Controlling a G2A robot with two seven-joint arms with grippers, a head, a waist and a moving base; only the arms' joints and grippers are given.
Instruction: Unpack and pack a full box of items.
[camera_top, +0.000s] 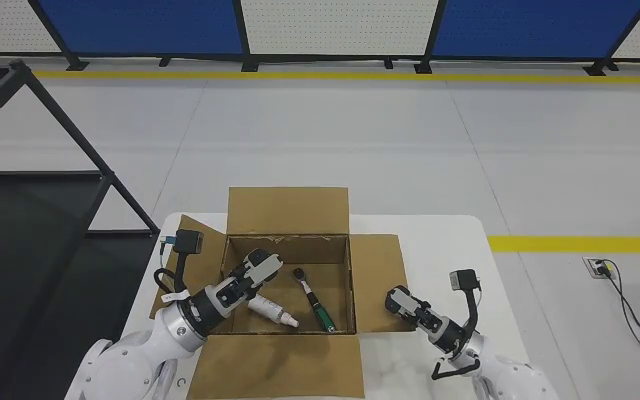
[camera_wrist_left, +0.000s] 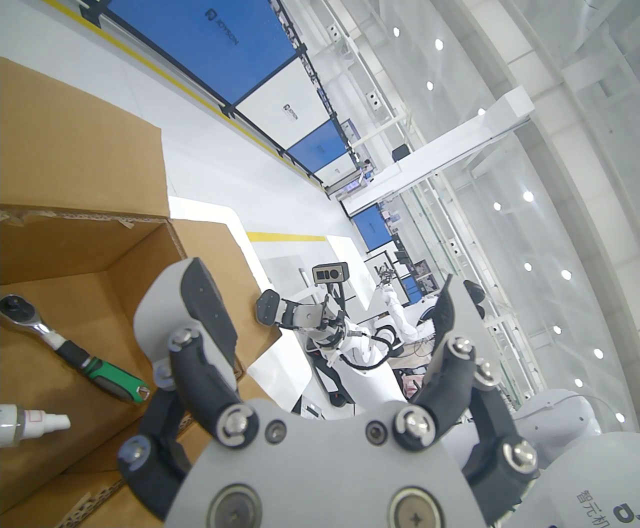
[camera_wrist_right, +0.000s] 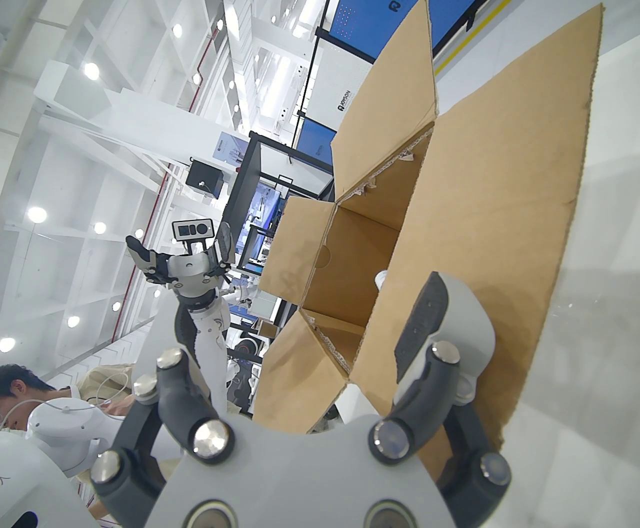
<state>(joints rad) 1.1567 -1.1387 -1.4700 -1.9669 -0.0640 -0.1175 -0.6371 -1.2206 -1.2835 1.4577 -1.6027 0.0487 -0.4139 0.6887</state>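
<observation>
Inside the box (camera_wrist_right: 357, 250), white bottle (camera_wrist_right: 381, 280) mostly hidden behind a cardboard flap (camera_wrist_right: 480, 225) in the right wrist view.

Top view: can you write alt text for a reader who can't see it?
An open cardboard box sits flaps-out on a white table, holding a green-handled ratchet wrench and a white bottle. The left gripper hangs open over the box's left side; the right gripper is open at the right flap's outer edge.
</observation>
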